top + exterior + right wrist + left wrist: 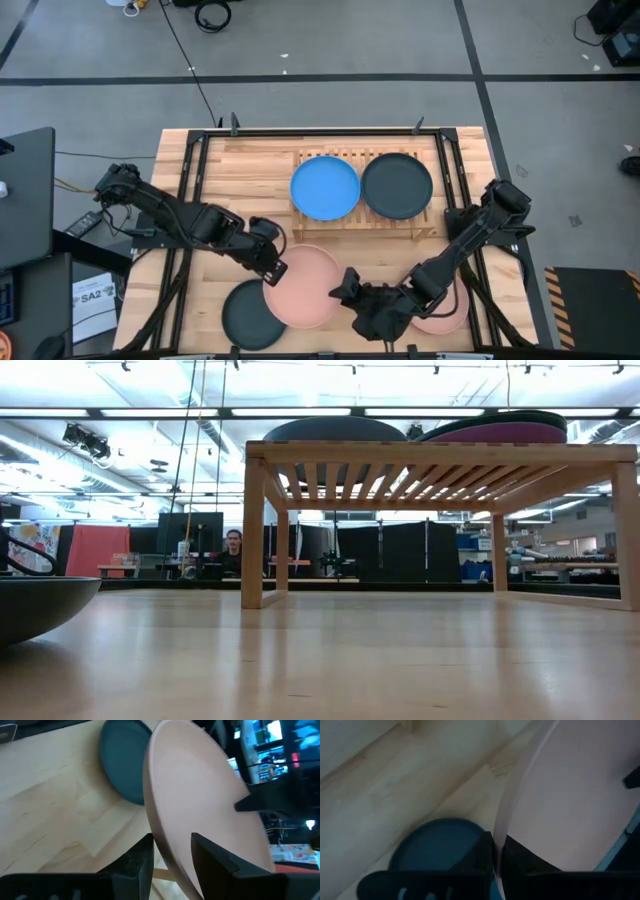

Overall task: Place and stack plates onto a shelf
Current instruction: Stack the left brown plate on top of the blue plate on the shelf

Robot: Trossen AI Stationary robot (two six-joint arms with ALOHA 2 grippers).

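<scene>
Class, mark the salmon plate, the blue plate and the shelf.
salmon plate [303,288], high view, centre of its face.
blue plate [324,187], high view, middle.
shelf [440,454], low view, front top rail.

The shelf stands at the far middle of the tabletop, bearing three plates, one on its left half and two stacked on its right half. Nearer the front edge, a plate sits between the left end effector at its left rim and the right end effector at its right rim. Another plate lies just left of and before it, and one more lies to the right under the right arm.
</scene>
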